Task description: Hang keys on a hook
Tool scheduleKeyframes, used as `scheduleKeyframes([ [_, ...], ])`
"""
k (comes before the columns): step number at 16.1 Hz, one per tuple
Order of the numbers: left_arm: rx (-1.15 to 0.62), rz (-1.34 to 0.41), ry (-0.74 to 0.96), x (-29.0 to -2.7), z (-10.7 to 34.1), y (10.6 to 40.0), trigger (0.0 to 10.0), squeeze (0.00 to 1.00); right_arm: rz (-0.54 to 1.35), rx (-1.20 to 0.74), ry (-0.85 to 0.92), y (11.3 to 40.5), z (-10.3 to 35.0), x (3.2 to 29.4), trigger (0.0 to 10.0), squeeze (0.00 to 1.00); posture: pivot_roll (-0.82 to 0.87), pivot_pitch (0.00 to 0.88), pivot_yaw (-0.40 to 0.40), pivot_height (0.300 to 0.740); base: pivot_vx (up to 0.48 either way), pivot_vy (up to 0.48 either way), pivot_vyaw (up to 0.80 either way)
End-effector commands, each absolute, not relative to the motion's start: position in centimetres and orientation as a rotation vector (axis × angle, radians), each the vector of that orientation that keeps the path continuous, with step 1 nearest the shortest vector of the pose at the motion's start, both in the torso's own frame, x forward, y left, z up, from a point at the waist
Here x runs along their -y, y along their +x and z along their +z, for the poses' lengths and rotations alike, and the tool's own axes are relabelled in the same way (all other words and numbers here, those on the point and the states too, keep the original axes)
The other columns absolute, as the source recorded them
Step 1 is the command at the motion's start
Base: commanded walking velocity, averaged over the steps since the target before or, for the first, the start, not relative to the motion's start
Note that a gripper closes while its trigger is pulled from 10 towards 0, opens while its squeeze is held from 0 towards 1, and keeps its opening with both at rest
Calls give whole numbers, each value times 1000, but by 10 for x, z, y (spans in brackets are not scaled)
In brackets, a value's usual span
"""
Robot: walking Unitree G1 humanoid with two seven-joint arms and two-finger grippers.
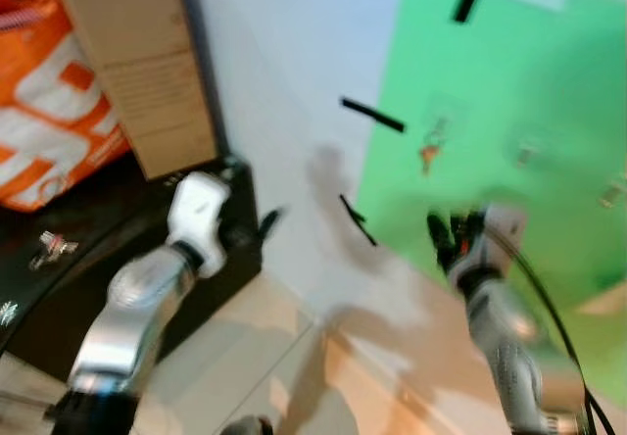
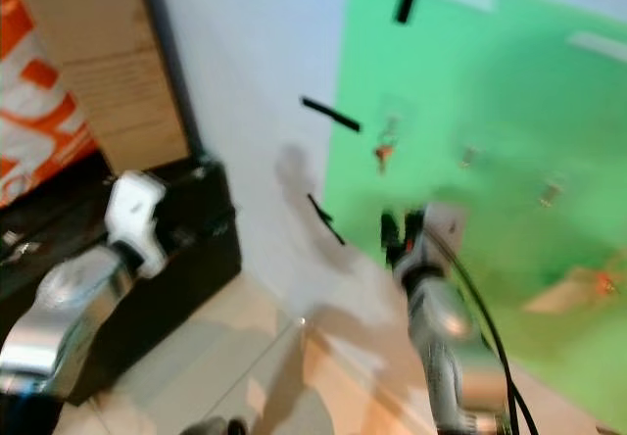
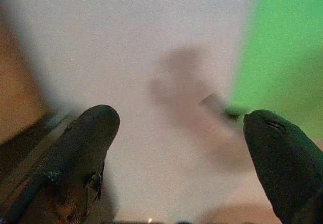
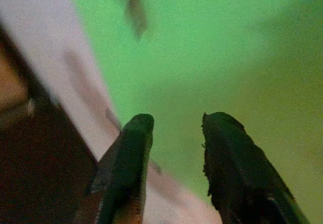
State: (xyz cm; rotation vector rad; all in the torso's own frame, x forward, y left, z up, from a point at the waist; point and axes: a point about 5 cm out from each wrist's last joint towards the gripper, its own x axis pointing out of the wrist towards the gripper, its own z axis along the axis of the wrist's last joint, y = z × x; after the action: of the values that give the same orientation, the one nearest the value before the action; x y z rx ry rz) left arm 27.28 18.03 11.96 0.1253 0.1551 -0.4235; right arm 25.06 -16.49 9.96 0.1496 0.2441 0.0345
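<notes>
Green wall panel (image 1: 509, 112) heavily blurred; small orange-tagged keys (image 1: 428, 153) possibly hanging there. Right gripper (image 4: 174, 125) parted, empty; left gripper (image 3: 179, 120) spread wide, empty.

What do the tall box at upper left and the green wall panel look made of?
Tall box: likely corrugated cardboard, matte brown, flat faces with faint printed lines. Green panel: smooth, evenly coloured matte surface, perhaps painted board or paper; motion blur leaves it open.
</notes>
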Motion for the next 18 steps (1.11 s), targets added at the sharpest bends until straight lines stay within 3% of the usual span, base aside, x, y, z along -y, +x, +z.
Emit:
scheduleKeyframes([
  [1,-162,-399,196,-183,114,267,10000,0,39,-250,101,243,96,163,10000,1000,-80,0,-13,740,0,0,800],
  [3,-188,-449,260,-174,99,254,10000,0,23,-298,143,233,85,163,10000,1000,-86,0,-10,740,0,0,800],
  [6,-181,-413,219,-158,90,245,10000,0,-16,-319,176,222,75,161,10000,1000,-93,0,-2,740,0,0,800],
  [8,-160,-426,213,-154,89,248,10000,0,16,-348,154,213,73,154,10000,1000,-139,0,59,740,0,0,800],
  [14,-133,-345,186,-159,88,255,10000,0,-34,-337,147,213,72,152,10000,1000,-131,0,76,740,0,0,800],
  [18,-112,-331,166,-163,90,256,10000,0,-55,-321,83,217,74,155,10000,1000,-121,0,61,740,0,0,0],
])
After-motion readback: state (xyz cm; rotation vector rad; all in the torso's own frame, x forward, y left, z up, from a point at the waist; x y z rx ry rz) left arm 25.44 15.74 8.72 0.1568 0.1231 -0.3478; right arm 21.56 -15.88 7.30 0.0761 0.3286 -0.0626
